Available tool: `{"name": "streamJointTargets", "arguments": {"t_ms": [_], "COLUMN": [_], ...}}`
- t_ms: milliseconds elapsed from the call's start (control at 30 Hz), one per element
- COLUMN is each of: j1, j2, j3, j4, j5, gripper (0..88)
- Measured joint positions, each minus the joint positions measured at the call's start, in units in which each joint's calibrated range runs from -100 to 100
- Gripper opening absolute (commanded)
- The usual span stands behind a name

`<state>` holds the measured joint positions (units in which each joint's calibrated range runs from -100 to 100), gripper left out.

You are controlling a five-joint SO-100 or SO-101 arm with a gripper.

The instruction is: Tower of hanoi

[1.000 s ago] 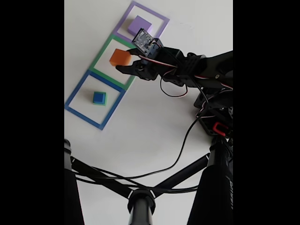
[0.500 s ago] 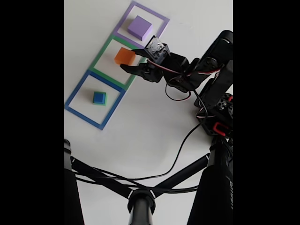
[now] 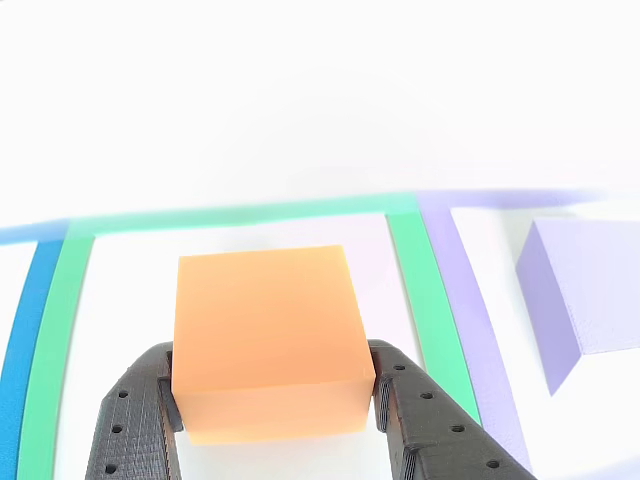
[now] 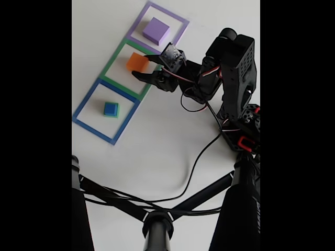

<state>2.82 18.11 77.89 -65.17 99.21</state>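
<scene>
An orange cube point(image 3: 265, 335) sits between my two dark fingers point(image 3: 130, 425), which press against its left and right sides. In the fixed view my gripper point(image 4: 142, 66) is shut on the orange cube point(image 4: 136, 61) inside the green square outline point(image 4: 112, 61). The purple cube point(image 4: 156, 30) lies in the purple outline beyond it, and shows at the right of the other view as well point(image 3: 590, 290). A small blue cube point(image 4: 110, 109) rests on a green one inside the blue outline point(image 4: 84, 102), apart from the gripper.
The arm's base point(image 4: 242, 133) stands at the right of the white table. A black cable point(image 4: 194, 164) runs from it toward a black stand with spread legs point(image 4: 157, 225) at the bottom. Dark bars border both sides of the fixed view.
The arm has folded back and its elbow has risen toward the base. The gripper and orange cube shifted slightly together, staying over the green square.
</scene>
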Motion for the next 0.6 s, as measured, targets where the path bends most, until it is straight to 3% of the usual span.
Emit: {"name": "streamJointTargets", "arguments": {"t_ms": [333, 600], "j1": [0.08, 0.08], "j2": [4.22, 5.66], "j3": [-0.61, -1.04], "j4": [-3.69, -4.65], "j5": [0.00, 0.00], "gripper": [13.9, 22.7]}}
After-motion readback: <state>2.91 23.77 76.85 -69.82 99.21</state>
